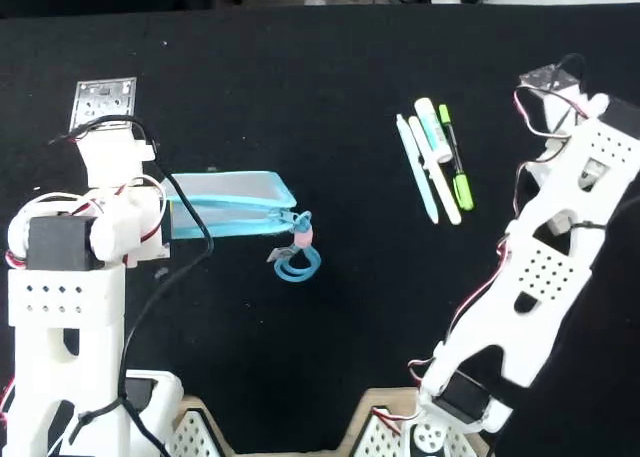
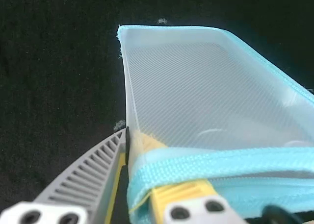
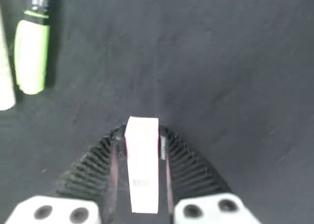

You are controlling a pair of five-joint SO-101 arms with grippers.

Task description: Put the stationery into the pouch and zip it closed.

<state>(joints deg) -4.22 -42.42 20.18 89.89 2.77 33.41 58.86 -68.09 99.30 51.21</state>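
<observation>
Gripping one short end of a translucent light-blue mesh pouch (image 1: 230, 202), my left pincer (image 2: 129, 138) is clenched on its edge, the grey finger (image 2: 98, 160) outside and the yellow one showing through the mesh. The pouch is held up above the black table (image 1: 330, 97), its zip pull and blue ring cord (image 1: 297, 260) at the end away from that arm. My right pincer (image 3: 142, 132) is clamped on a small white rectangular block (image 3: 142, 170), near a green highlighter (image 3: 32, 50). That highlighter lies in a close cluster with a pale blue pen (image 1: 418, 172), a white pen (image 1: 441, 185) and a white-and-teal marker (image 1: 432, 129), well apart from the pouch.
</observation>
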